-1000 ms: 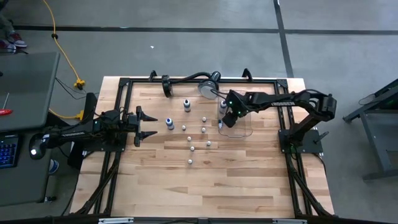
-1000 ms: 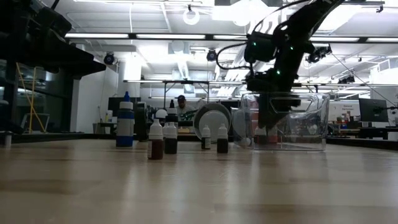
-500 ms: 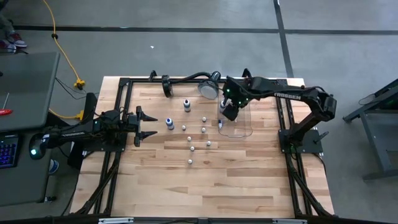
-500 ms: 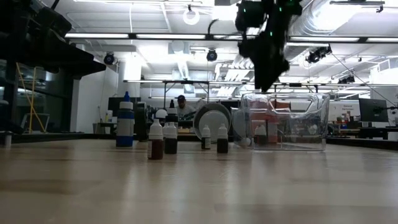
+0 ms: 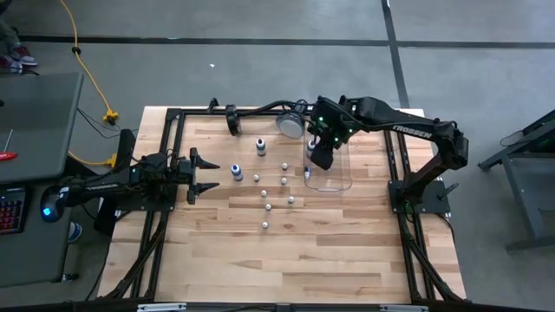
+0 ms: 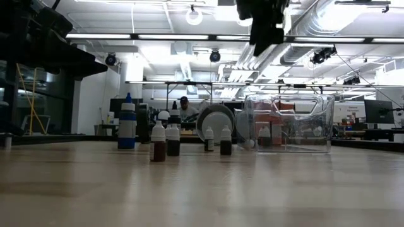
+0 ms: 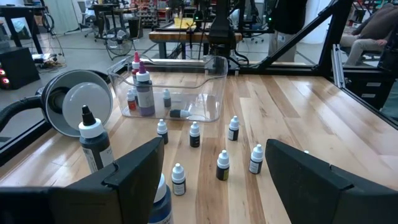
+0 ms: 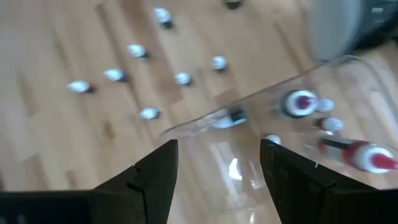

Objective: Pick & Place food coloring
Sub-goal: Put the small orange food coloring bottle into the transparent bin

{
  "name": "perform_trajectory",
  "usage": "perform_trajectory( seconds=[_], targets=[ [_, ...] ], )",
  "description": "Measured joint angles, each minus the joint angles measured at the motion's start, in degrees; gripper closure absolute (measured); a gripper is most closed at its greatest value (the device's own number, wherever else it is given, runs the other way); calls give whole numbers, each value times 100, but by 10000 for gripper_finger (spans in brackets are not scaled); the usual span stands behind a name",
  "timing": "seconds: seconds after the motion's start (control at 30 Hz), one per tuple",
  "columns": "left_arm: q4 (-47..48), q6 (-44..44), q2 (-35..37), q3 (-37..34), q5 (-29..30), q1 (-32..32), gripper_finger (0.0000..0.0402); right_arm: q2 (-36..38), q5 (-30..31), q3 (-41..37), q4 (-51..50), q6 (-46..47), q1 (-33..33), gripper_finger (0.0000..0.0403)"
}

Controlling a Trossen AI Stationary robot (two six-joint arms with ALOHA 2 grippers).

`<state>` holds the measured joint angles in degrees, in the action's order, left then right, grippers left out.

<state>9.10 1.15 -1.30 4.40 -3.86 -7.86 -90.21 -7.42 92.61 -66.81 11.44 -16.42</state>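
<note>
Several tiny white-capped food coloring bottles [image 5: 269, 192] stand upright on the wooden table, with a taller blue one [image 5: 236, 172] to their left. More bottles sit inside the clear tray [image 5: 330, 166], one of them lying on its side [image 7: 179, 114]. My right gripper [image 5: 322, 157] hangs high above the tray, open and holding nothing [image 8: 217, 180]; the low view shows it near the ceiling line [image 6: 265, 28]. My left gripper [image 5: 201, 175] waits open at the table's left side, pointing level toward the bottles [image 7: 214, 180].
A round silver lamp head [image 5: 291, 123] on a black gooseneck lies at the far edge, just left of the tray. A black frame [image 5: 173, 117] borders the tabletop. Bare wood [image 5: 286, 260] stretches across the near half of the table.
My right gripper has risen straight up out of the clear tray, from between its walls to well above its rim, tipping and rolling a little as it went. The bottles and the tray have stayed where they were.
</note>
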Motion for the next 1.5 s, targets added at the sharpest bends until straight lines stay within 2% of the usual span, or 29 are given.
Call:
perform_trajectory(
  seconds=[0.27,0.7,0.97,1.23,1.37,1.5],
  targets=[
    [0,2,0,2,0,-2,124,0,-27,326,-645,12,649,187],
    [-1,1,0,1,0,0,124,232,589,316,-752,656,2174,187],
    [-2,2,0,0,0,-2,124,617,1307,314,-1003,1142,3209,187],
    [-2,1,0,2,0,0,124,1014,2569,276,-2329,2082,3982,187],
    [-2,1,0,1,0,-2,124,1496,2398,-383,-1792,2125,4124,187],
    [-2,2,0,1,0,-1,124,2176,1852,-1647,-979,2302,4119,187]
  ],
)
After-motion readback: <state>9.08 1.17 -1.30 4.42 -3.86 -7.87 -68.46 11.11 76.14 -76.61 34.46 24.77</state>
